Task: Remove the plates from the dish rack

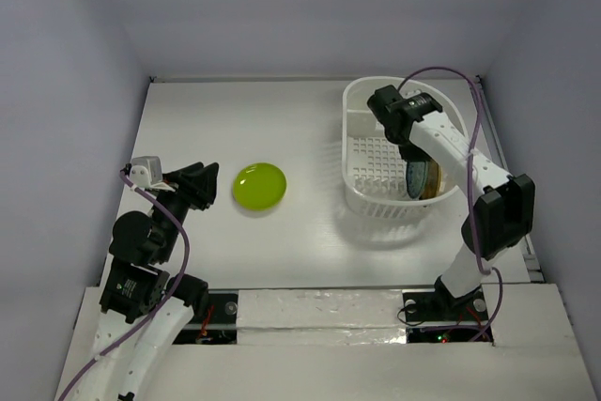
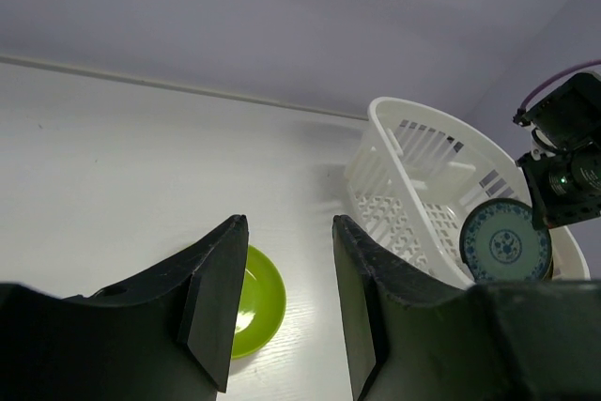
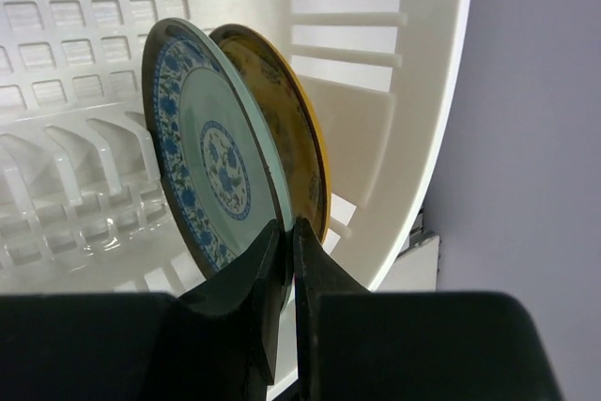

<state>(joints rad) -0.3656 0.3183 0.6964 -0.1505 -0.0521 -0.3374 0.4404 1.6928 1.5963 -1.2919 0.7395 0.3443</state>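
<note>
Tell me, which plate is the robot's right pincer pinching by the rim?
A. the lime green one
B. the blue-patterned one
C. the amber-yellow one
B: the right wrist view shows the right pincer closed on the lower rim of the blue-patterned plate. The amber plate stands just behind it in the dish rack, and the lime green plate lies out on the table.
</note>
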